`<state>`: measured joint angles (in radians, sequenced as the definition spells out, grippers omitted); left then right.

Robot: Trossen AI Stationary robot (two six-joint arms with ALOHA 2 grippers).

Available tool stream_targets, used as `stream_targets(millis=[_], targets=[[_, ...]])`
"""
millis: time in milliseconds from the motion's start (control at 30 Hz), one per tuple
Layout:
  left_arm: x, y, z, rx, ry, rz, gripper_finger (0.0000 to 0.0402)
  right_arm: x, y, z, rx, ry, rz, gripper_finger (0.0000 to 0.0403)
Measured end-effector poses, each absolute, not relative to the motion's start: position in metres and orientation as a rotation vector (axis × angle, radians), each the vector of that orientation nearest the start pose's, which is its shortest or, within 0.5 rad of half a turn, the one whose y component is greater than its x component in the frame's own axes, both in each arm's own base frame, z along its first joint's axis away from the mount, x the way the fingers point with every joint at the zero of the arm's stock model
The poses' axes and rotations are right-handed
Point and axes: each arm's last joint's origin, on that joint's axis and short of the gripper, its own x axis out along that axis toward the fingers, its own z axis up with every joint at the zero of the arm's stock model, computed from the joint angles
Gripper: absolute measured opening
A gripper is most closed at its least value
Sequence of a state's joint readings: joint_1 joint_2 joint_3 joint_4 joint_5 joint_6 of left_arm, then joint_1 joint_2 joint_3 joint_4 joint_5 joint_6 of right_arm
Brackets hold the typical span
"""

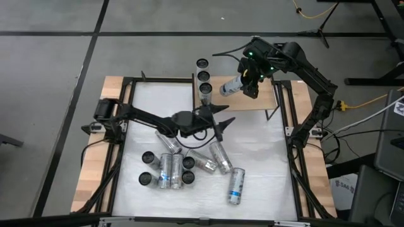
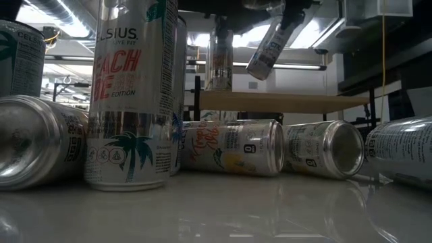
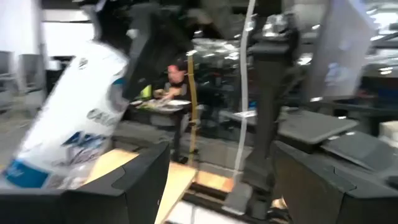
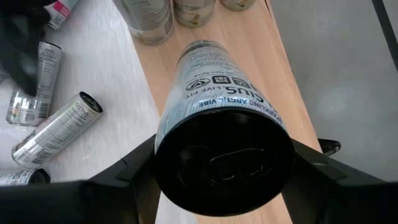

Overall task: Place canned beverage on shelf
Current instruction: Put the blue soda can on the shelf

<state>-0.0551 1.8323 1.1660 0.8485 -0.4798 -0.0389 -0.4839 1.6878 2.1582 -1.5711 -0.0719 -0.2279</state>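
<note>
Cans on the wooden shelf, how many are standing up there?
3, in a row at the shelf's left end: back can, middle can, front can. The right gripper holds a fourth can tilted above the shelf, not yet down. None seems hidden.

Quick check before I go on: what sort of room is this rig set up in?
Probably a lab or workshop, not a shop. The white table stands on a bare grey floor with a yellow cable trailing across it, and the low view shows exposed ceiling ducting and strip lights.
</note>
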Motion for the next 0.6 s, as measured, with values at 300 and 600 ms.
stream_targets(millis=[300,600], targets=[[0.4094,-0.0049,0.2707,-0.104,-0.188,0.589,0.0272,0.2538,-0.1311,0.4442,0.100,1.096,-0.245,0.0245],[0.4082,-0.0033,0.2709,-0.116,-0.194,0.656,0.0272,0.2543,-0.1295,0.4445,0.127,1.079,-0.198,0.0245]])
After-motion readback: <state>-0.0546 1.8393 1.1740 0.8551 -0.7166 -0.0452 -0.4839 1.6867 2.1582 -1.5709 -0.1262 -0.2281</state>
